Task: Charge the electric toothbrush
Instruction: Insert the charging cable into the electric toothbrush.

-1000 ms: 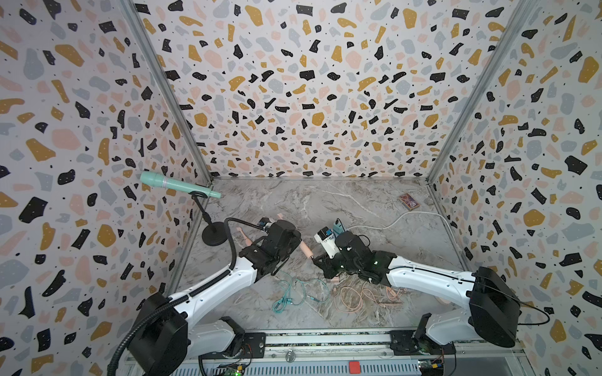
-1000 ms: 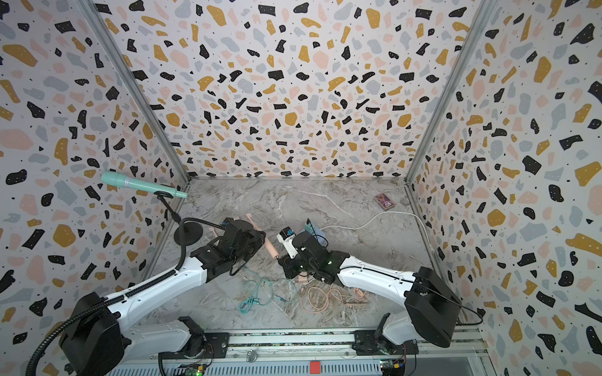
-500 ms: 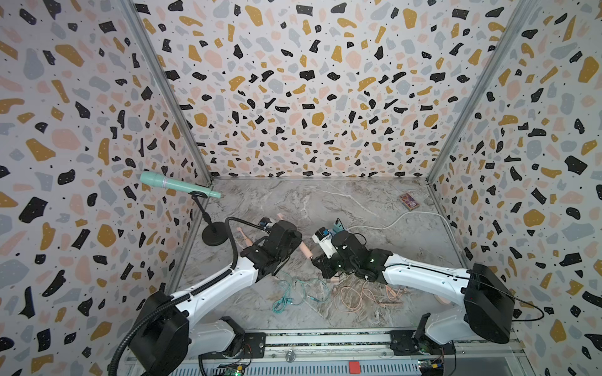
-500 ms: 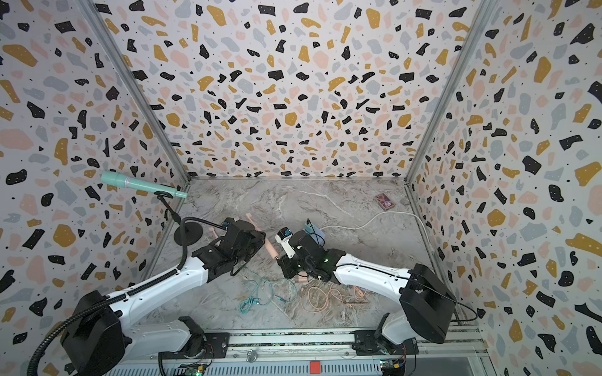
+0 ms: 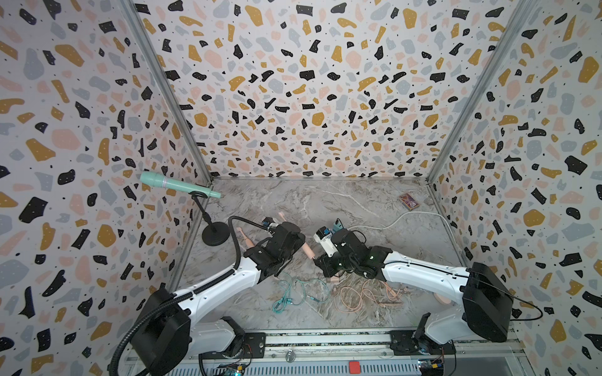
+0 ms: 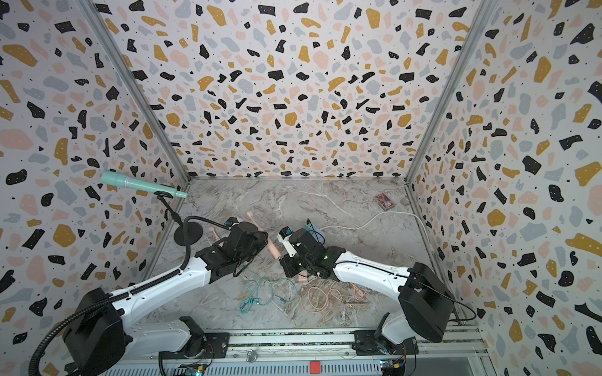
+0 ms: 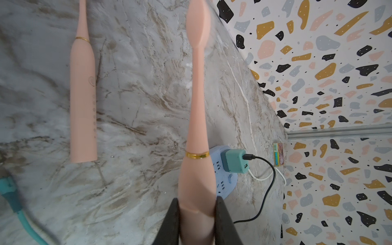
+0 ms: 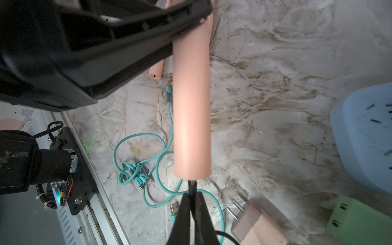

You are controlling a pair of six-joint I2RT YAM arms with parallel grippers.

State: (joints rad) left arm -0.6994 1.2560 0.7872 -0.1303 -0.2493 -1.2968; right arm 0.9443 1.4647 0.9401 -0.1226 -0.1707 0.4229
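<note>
Toothbrush (image 8: pixel 192 106) is up off the table (image 5: pixel 325 201), near the middle, clenched in the left claw (image 7: pixel 196 203). The right claw (image 8: pixel 192 194) pinches a black plug (image 8: pixel 192 186) right at its flat end. Behind them sits a blue power strip (image 7: pixel 227 184), then open table to the back wall (image 5: pixel 309 97).

the held toothbrush (image 7: pixel 196 118) sits in my left pincer (image 7: pixel 197 212), base at my right pincer (image 8: pixel 192 203); second toothbrush (image 7: pixel 83 95) lies on the table (image 5: pixel 325 201) to its left, power strip (image 7: pixel 224 184) behind, cables (image 8: pixel 136 177) in front, microphone stand (image 5: pixel 215 232) left
</note>
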